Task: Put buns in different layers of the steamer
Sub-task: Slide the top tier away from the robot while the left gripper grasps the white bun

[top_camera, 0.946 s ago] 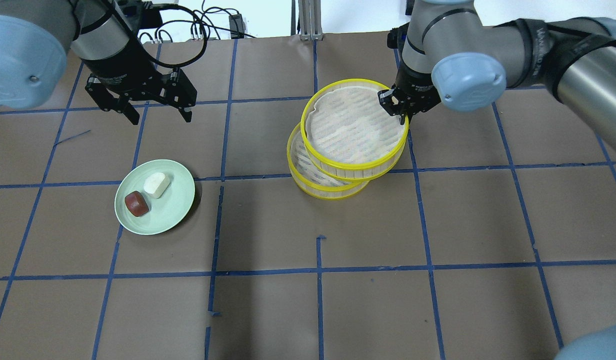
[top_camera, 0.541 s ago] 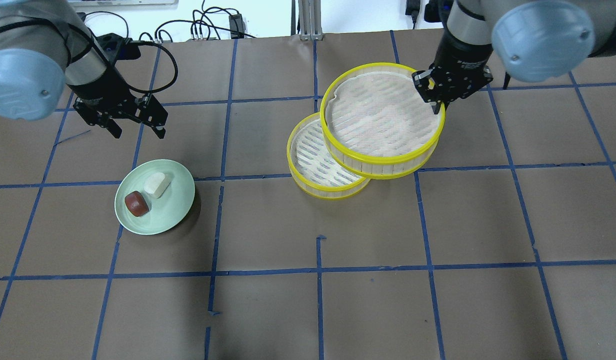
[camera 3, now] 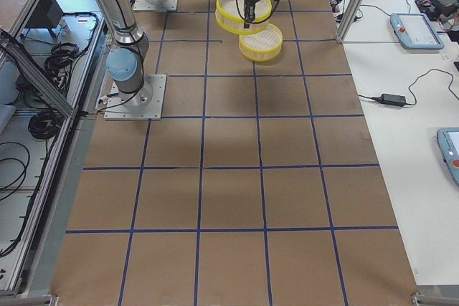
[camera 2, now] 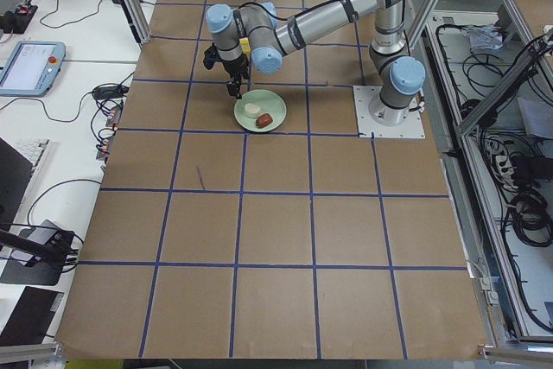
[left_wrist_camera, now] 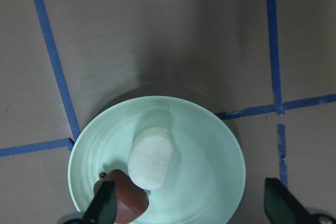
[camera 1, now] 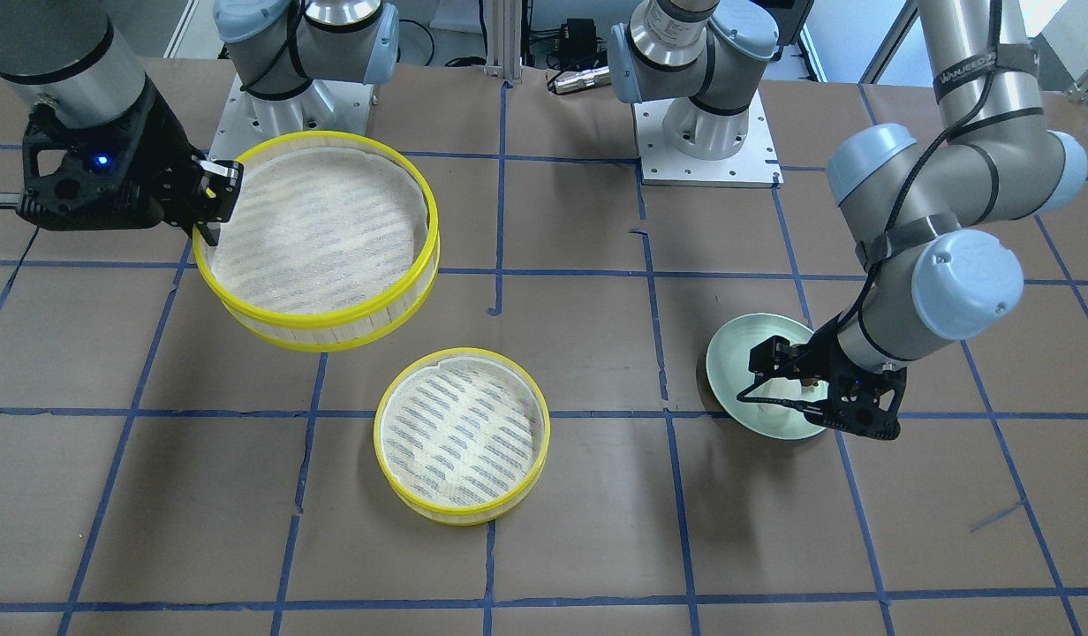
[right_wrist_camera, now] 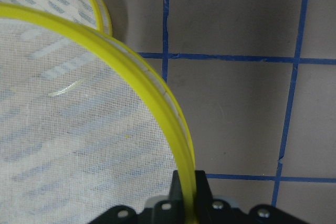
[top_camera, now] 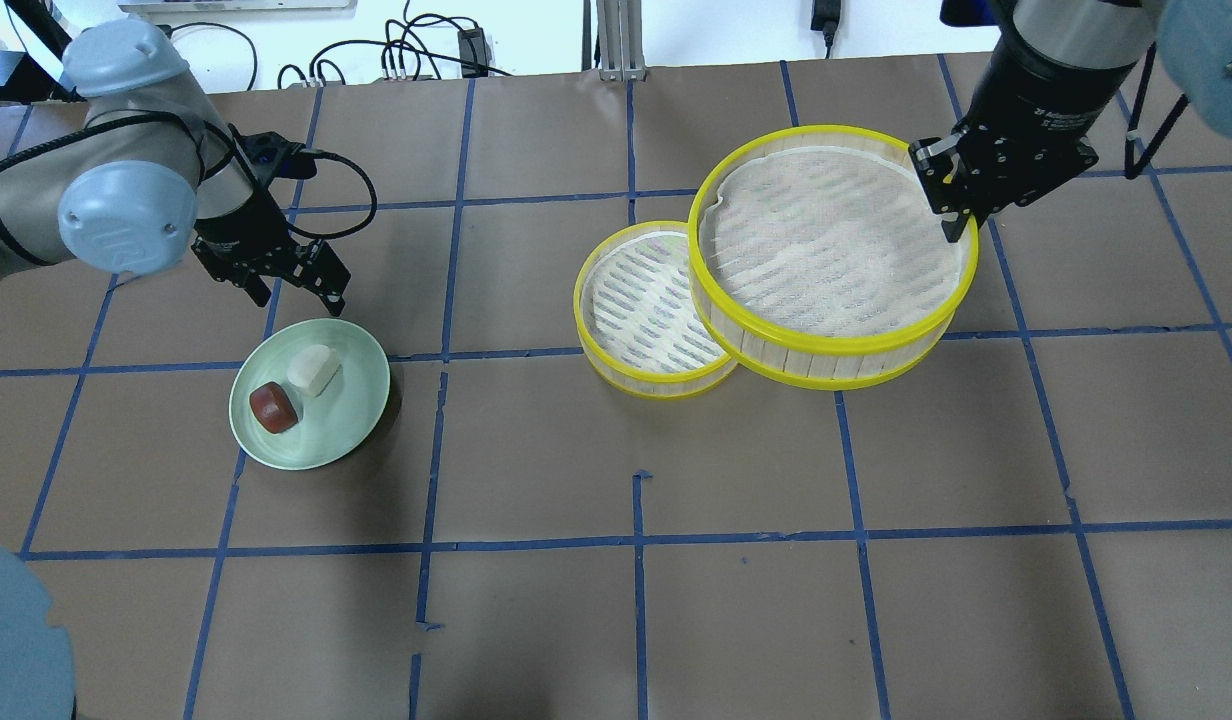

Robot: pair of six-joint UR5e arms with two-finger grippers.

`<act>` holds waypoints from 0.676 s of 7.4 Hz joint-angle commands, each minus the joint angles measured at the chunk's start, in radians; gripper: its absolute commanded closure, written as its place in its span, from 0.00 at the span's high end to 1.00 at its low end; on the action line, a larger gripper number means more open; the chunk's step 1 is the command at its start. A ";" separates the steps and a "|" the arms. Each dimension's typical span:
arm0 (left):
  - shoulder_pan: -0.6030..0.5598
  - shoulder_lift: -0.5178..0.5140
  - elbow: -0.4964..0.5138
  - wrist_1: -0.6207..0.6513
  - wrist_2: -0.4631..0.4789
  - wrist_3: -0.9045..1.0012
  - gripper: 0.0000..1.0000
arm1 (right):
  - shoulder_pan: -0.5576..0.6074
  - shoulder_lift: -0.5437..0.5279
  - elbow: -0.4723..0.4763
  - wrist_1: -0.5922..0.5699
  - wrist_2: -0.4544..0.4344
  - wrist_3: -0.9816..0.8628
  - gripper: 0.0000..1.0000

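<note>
The white bun (top_camera: pixel 313 369) and the reddish-brown bun (top_camera: pixel 274 407) lie side by side on a pale green plate (top_camera: pixel 351 420). My left gripper (top_camera: pixel 298 298) is open and empty, hovering over the plate's far edge. Its wrist view looks down on the white bun (left_wrist_camera: pixel 151 158), the brown bun (left_wrist_camera: pixel 123 200) and the plate (left_wrist_camera: pixel 210 156). My right gripper (top_camera: pixel 954 228) is shut on the yellow rim of the upper steamer layer (top_camera: pixel 826 250) and holds it in the air. The grip shows in the right wrist view (right_wrist_camera: pixel 187 179). The lower layer (top_camera: pixel 646 310) sits empty on the table.
The brown paper tabletop carries a grid of blue tape lines. In the front-facing view the lifted layer (camera 1: pixel 319 230) hangs apart from the lower layer (camera 1: pixel 460 433). Cables lie past the far table edge behind the left arm.
My right gripper has lifted the upper layer off the lower one and carried it to the right. My left gripper has come down and nearer to the plate.
</note>
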 commanded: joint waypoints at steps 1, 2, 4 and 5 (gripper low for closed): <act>0.004 -0.035 -0.072 0.076 0.010 0.052 0.98 | -0.005 -0.009 -0.007 0.003 0.007 0.005 0.11; 0.008 -0.035 -0.111 0.104 0.011 0.077 0.98 | -0.004 -0.009 -0.004 0.004 0.012 0.012 0.11; 0.028 -0.047 -0.152 0.135 0.019 0.110 0.98 | 0.004 -0.010 -0.004 0.004 0.009 0.016 0.11; 0.028 -0.051 -0.162 0.151 0.040 0.111 0.98 | 0.004 -0.009 -0.004 0.004 0.015 0.020 0.11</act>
